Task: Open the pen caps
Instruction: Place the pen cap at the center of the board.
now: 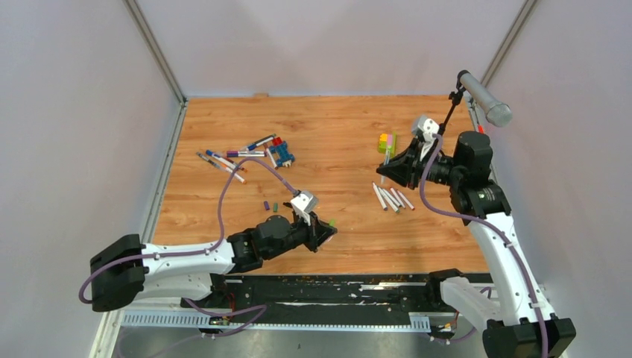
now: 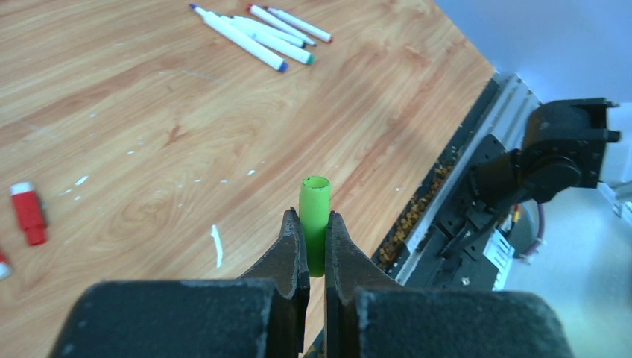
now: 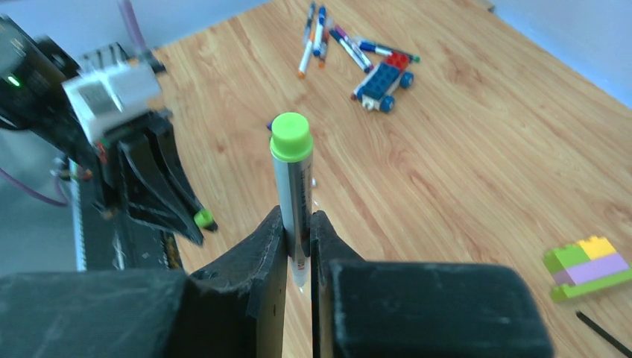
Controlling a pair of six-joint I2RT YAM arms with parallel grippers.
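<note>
My left gripper [image 2: 314, 218] is shut on a green pen cap [image 2: 314, 201], a short hollow tube standing up from the jaws. In the top view it [image 1: 326, 227] hangs low over the near middle of the table. My right gripper [image 3: 299, 218] is shut on a white-barrelled pen [image 3: 292, 186] whose green end [image 3: 291, 138] points up. Several pens [image 1: 391, 198] lie side by side below the right gripper [image 1: 387, 170], and several more [image 1: 238, 155] lie at the back left. Two loose caps [image 1: 270, 206] lie on the wood, and a red one [image 2: 28, 212] shows in the left wrist view.
A blue-and-red toy brick figure [image 1: 281, 151] lies beside the back-left pens. A yellow-green-pink block stack [image 1: 387, 142] stands close to the right gripper. A microphone on a black stand [image 1: 484, 98] rises at the back right. A black rail [image 1: 335, 287] runs along the table's near edge.
</note>
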